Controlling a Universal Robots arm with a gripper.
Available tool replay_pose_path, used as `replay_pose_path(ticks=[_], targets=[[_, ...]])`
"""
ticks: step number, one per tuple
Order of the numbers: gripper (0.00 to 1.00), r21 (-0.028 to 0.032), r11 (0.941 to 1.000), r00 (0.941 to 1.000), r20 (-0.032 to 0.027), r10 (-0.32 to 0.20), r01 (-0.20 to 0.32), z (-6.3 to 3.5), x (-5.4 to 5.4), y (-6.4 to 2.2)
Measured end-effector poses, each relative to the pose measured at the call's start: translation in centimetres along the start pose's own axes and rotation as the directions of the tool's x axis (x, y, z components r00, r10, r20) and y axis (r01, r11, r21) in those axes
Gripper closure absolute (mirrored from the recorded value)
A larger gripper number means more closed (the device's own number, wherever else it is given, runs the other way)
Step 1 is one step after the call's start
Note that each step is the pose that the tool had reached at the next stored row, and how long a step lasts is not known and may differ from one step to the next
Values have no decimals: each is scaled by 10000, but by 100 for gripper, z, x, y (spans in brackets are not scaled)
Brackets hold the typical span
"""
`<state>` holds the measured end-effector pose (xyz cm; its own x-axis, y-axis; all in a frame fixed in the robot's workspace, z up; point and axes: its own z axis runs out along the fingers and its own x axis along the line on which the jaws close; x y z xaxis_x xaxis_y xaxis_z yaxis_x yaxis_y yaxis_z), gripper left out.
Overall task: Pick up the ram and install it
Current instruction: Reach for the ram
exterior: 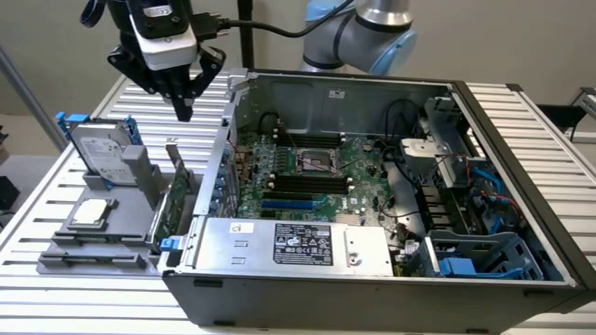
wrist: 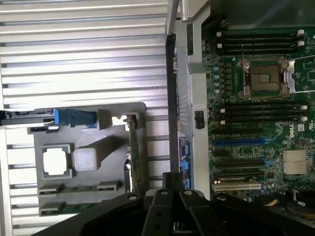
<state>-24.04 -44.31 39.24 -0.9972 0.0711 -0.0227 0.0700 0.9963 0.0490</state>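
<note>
Nearest in the exterior view stands the open computer case [exterior: 373,293], with its silver power supply [exterior: 298,244] against the near wall. To the exterior view's left of the case, a grey holder [exterior: 56,264] rests on the slatted metal table [exterior: 93,307]. The ram [wrist: 78,189], a thin green stick, sits in a slot at the holder's near end between grey end pieces. A second, similar green strip [wrist: 78,208] sits in the slot just beside it. Further along the holder are a square processor [exterior: 93,211], a green expansion card [exterior: 174,202] standing on edge next to the case wall, and a hard drive [exterior: 100,155] propped up in a blue frame. Inside the case the motherboard [exterior: 363,167] lies flat, with rows of black slots [exterior: 303,183] and one blue slot [exterior: 289,204] on the near side of the processor socket [exterior: 315,162]. Over the gap between the holder's expansion card and the case the gripper [exterior: 183,112] hangs high above the table, pointing down. It is by the case's left wall and well apart from the ram. Its fingers are pressed together at the tips with nothing between them. Behind it the arm [exterior: 373,35], grey with blue joints, rises past the case's far wall.
</note>
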Motion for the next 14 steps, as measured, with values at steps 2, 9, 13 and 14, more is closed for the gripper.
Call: replay_pose_path(ticks=[2,9,13,14], targets=[[89,0,10000,10000,2,1,-1,-3,57,-54],[89,-1,10000,10000,3,1,-1,-2,265,-224],[89,-1,10000,10000,3,0,0,7,398,-293],[89,0,10000,10000,2,0,0,9,433,-310]])
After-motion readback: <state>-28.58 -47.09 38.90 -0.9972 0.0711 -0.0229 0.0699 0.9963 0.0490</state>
